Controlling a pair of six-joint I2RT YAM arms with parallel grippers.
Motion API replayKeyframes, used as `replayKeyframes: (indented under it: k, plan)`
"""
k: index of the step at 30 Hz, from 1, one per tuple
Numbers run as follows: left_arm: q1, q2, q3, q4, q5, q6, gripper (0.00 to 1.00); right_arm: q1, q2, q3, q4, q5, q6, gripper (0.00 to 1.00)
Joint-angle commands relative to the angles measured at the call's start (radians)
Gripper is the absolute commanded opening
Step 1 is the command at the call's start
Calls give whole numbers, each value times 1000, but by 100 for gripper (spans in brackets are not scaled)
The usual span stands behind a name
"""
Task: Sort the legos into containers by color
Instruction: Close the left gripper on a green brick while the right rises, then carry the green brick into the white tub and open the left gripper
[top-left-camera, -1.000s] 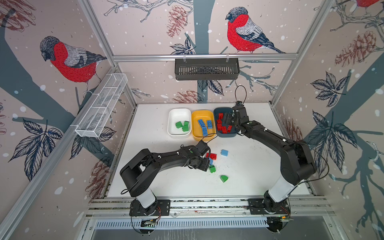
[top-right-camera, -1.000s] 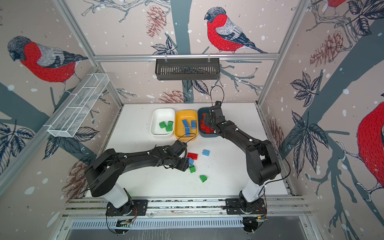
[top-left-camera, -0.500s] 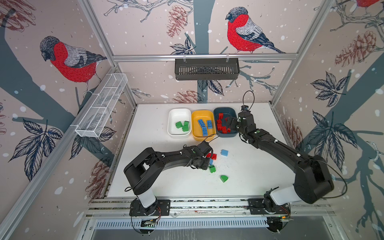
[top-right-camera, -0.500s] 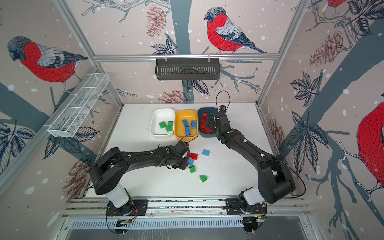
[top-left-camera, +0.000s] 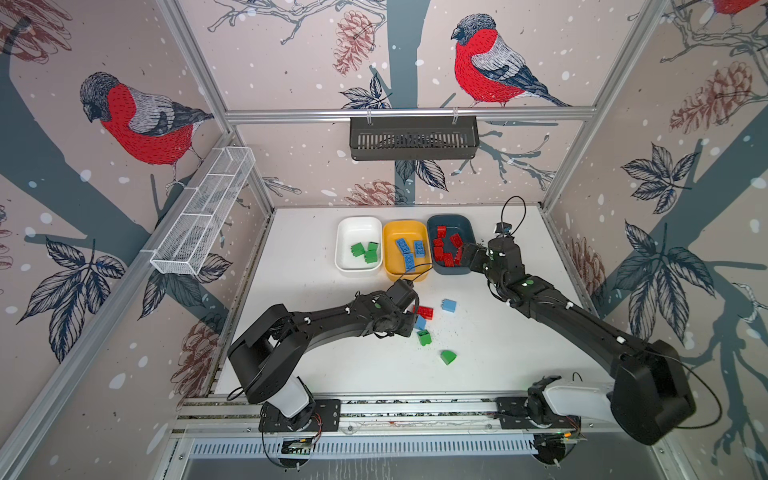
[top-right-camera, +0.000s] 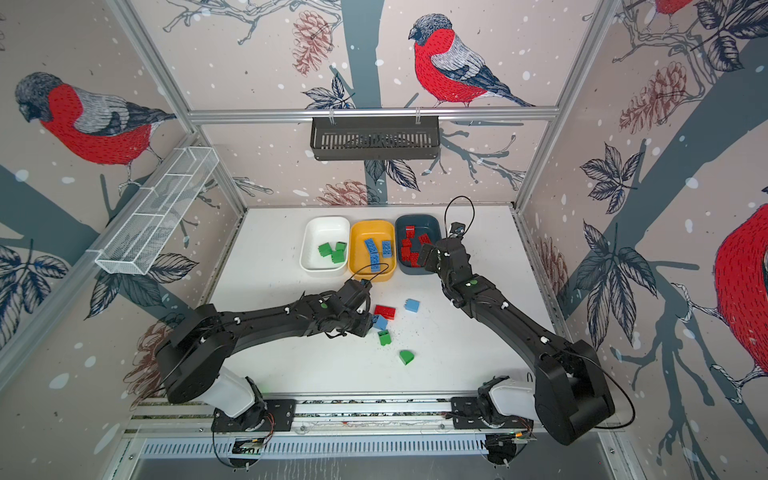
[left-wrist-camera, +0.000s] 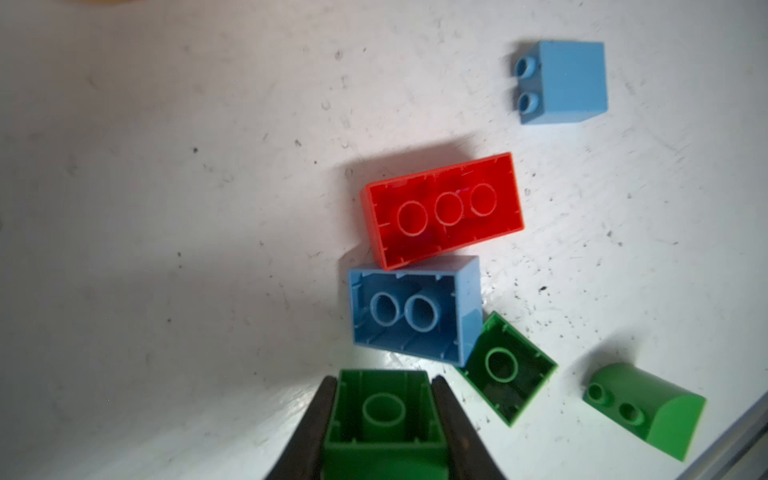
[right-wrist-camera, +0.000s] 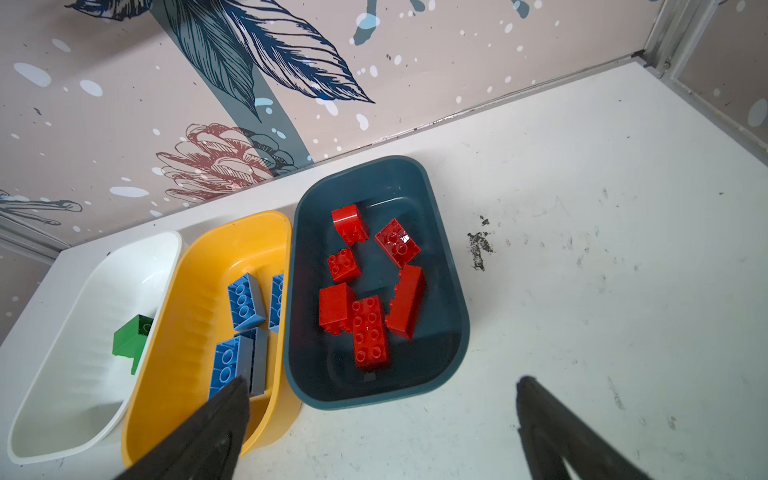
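My left gripper (left-wrist-camera: 384, 419) is shut on a green lego (left-wrist-camera: 384, 409), held underside up just above the table; in both top views the gripper (top-left-camera: 409, 322) hides it. Beside it lie a red lego (top-left-camera: 425, 312), a blue one (top-left-camera: 420, 322), a pale blue cube (top-left-camera: 449, 305) and two green ones (top-left-camera: 424, 337) (top-left-camera: 447, 356). The white container (top-left-camera: 357, 232) holds green legos, the yellow container (top-left-camera: 405, 230) blue ones, the teal container (top-left-camera: 459, 226) several red ones. My right gripper (right-wrist-camera: 382, 382) hangs open and empty over the teal container's near right edge (top-left-camera: 467, 259).
A black slotted basket (top-left-camera: 413, 139) hangs on the back wall and a white mesh basket (top-left-camera: 203, 216) on the left wall. The three containers stand side by side at the back of the table. Both arms reach in from the front rail (top-left-camera: 415, 409).
My left gripper has closed on the green lego. My right gripper has opened wide and drawn back from over the teal container toward its near right edge.
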Motion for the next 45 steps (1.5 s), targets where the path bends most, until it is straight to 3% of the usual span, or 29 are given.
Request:
replayKeyframes:
  k: [1,8,13,16,22,24,34,45]
  plan:
    - [51,-39,-9,97,33,14,32,4,-37,-25,61,28,-17,100]
    - [199,-82,44,246,57,27,31,4,-145,-116,101,151,6,99]
    - [287,-112,47,394,-123,34,31,5,-262,-217,159,221,20,99]
    - [375,-99,54,446,-149,-6,31,-1,-318,-256,150,247,70,99]
    - [516,5,150,362,-174,-51,31,-40,-405,-303,78,269,166,99]
    - [544,53,206,311,-181,-46,31,-53,-430,-329,92,224,135,99]
    - [579,270,427,182,-209,-30,31,-74,-504,-361,86,125,80,99]
    - [582,525,728,51,-247,16,35,-75,-479,-335,48,9,0,99]
